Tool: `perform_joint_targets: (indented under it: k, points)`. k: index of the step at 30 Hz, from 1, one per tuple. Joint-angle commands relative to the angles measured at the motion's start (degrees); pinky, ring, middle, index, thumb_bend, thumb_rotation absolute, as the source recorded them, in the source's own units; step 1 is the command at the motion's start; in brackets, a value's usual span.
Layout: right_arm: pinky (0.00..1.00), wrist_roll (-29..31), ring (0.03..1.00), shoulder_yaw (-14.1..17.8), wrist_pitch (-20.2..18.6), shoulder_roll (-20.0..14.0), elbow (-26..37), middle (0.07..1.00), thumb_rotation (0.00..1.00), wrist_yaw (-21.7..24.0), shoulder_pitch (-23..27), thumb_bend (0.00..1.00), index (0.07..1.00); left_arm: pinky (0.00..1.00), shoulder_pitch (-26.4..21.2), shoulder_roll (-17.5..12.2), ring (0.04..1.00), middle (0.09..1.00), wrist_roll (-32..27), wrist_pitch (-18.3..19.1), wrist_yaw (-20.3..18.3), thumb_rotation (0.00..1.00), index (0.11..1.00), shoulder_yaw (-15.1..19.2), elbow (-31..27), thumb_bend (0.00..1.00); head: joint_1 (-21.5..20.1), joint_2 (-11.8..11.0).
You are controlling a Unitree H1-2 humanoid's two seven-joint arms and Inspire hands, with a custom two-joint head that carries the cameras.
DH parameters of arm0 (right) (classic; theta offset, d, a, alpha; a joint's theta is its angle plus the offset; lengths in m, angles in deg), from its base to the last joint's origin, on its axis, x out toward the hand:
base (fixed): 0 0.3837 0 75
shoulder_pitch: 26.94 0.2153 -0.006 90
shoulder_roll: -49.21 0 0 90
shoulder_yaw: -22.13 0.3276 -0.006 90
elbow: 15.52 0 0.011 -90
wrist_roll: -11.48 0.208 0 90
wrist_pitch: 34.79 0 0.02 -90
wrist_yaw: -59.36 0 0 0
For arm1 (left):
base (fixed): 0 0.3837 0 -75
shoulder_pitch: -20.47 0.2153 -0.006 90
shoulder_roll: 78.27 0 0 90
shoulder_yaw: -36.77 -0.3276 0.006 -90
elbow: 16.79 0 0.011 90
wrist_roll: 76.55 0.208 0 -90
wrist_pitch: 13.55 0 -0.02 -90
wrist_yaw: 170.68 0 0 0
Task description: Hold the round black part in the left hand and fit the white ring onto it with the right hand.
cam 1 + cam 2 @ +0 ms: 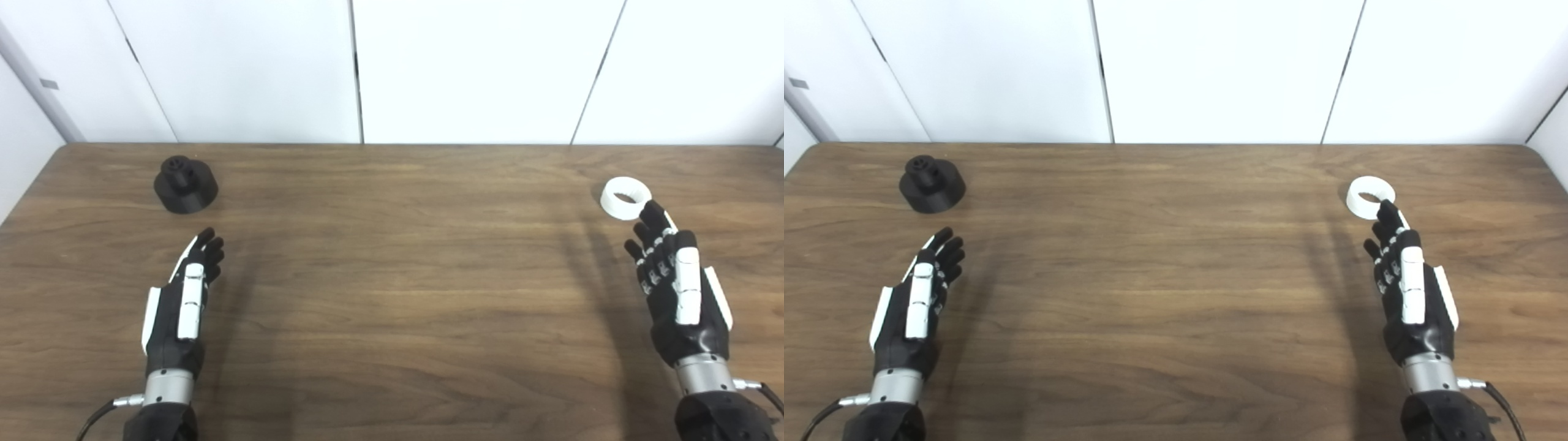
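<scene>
The round black part [185, 184] stands on the wooden table [392, 275] at the far left, a short hub sticking up from its wider base. My left hand [187, 297] hovers just in front of it, open and empty, fingers pointing toward it. At the far right lies the white ring [625, 197], flat on the table. My right hand [677, 285] is open just in front of the ring; its fingertips [653, 211] overlap the ring's near edge in both views, and I cannot tell if they touch it.
White wall panels [478, 67] rise right behind the table's far edge. The table's far edge runs close to the black part.
</scene>
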Motion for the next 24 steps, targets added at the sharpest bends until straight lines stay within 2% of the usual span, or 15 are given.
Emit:
perform_joint_targets:
  k: [1, 18, 24]
  points:
    - [0.98, 0.7, 0.992, 0.1, 0.6, -1.0, 2.4, 0.988, 1.00, 0.2, -0.5, 0.51, 0.951, 0.94, -0.8, 0.1, 0.914, 0.904, -0.1, -1.7, 0.5, 0.94, 0.919, 0.1, -2.1, 0.56, -0.2, 0.1]
    - [1.00, 0.4, 1.000, 0.3, 0.1, -1.5, 2.4, 0.986, 1.00, 0.4, -0.6, 0.51, 0.960, 0.94, -0.9, 0.3, 0.926, 0.940, -0.1, -3.0, 0.3, 0.92, 0.961, -0.4, -1.8, 0.51, 1.9, -0.6]
    - [1.00, 0.2, 1.000, 0.5, 0.8, -2.1, 1.6, 0.984, 1.00, 0.7, -0.6, 0.53, 0.950, 0.95, -1.0, 0.1, 0.933, 0.939, 2.1, -2.8, 0.9, 0.85, 0.952, -1.1, -1.3, 0.56, 2.9, -1.1]
